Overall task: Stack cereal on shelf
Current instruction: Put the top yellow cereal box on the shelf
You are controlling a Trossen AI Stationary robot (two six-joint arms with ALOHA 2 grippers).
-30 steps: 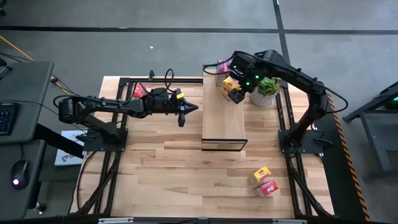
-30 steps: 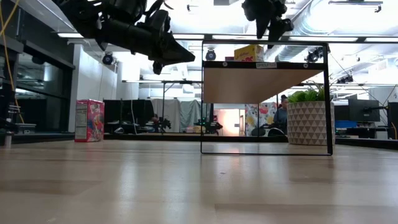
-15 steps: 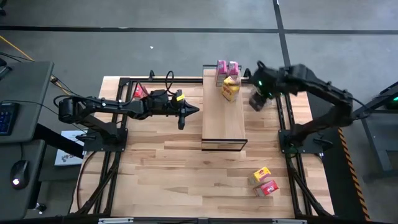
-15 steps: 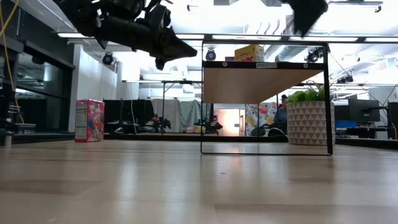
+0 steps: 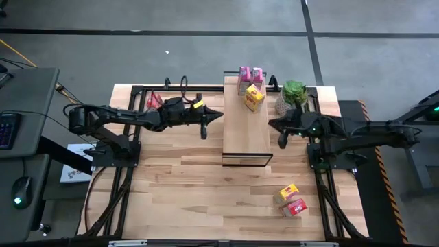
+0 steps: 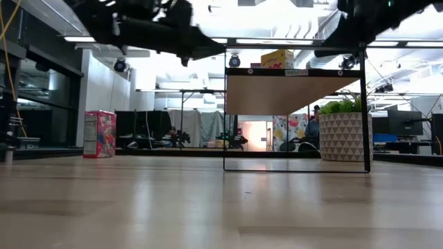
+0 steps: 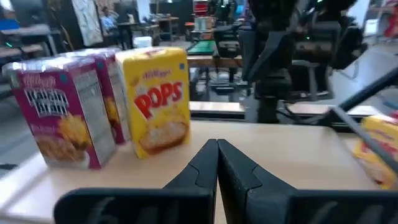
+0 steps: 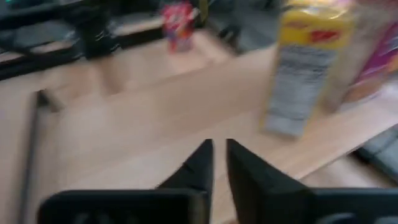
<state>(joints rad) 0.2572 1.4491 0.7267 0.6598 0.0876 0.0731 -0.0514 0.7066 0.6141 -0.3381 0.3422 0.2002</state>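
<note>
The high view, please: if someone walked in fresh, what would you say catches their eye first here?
Probably the cluster of cereal boxes at the far end of the raised shelf: two pink boxes side by side and a yellow box just in front of them. Next, the two dark arms flanking the shelf, left gripper and right gripper, neither holding anything. A yellow and red pair lies alone on the tabletop's near right.

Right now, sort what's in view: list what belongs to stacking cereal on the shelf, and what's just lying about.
Belongs to the job:
- shelf
- two pink boxes and yellow box on it
- red box behind the left arm
- yellow and red boxes on the table

Just lying about:
- potted plant
- keyboard and mouse on the side desk
</note>
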